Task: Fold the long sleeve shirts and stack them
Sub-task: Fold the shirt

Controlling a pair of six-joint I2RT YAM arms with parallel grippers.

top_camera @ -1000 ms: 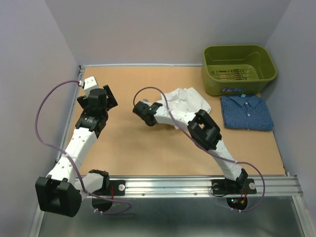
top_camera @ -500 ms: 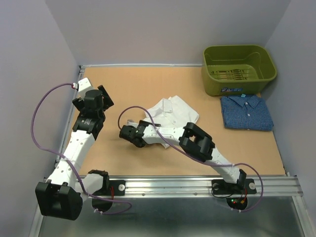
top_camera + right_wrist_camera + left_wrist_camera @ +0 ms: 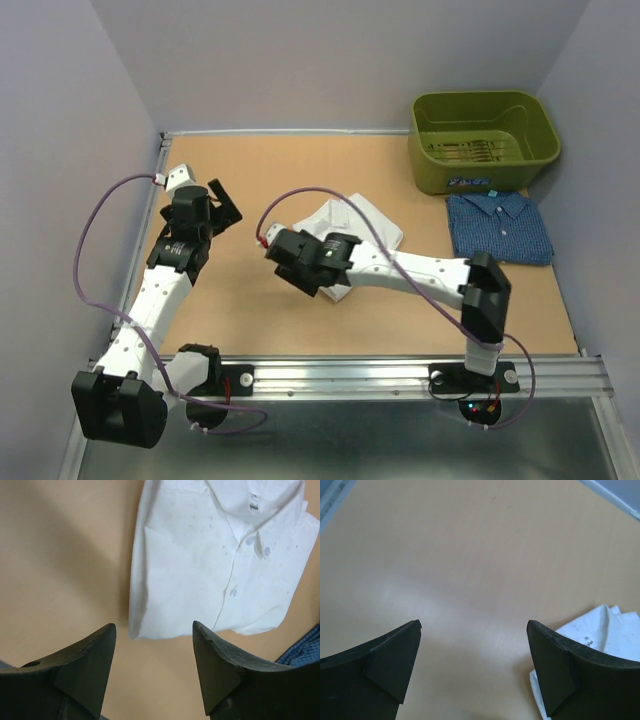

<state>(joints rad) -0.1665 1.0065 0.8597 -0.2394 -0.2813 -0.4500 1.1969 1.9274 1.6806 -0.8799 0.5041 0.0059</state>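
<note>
White shirt (image 3: 365,222) lies partly hidden beneath the right hand (image 3: 152,630).

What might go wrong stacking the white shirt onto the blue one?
The white shirt lies folded, apart from the blue shirt. A lift by the open right gripper at one edge may undo the folds. The blue shirt sits right beside the green bin, so the carried shirt might catch its wall.
</note>
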